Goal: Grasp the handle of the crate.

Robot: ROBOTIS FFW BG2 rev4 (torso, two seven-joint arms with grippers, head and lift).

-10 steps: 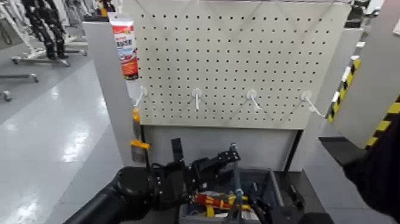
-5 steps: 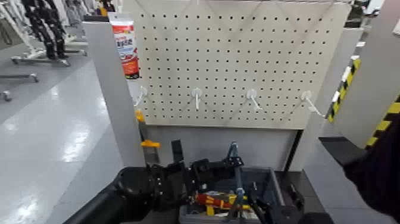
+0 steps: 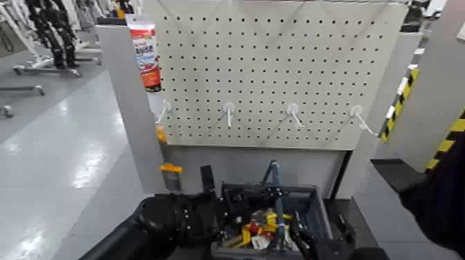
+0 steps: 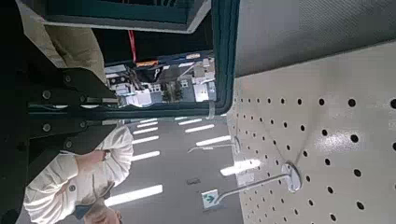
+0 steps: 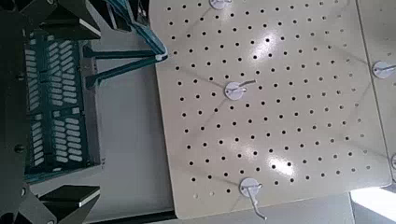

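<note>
The grey-blue crate stands low in the head view under the pegboard, with red and yellow tools inside. Its thin blue-grey handle stands upright over the middle. My left gripper is closed on the handle. A blue-green bar passes close in the left wrist view. My right gripper is low at the crate's front right, open. Its fingers stand wide apart on either side of the slotted crate wall, with the handle beyond.
A white pegboard with several white hooks rises right behind the crate. A grey post with a red and white label stands to the left. A yellow-black striped column is on the right. A person's beige sleeve shows.
My left gripper has closed on the handle. The crate and handle now show higher and fuller in the head view.
</note>
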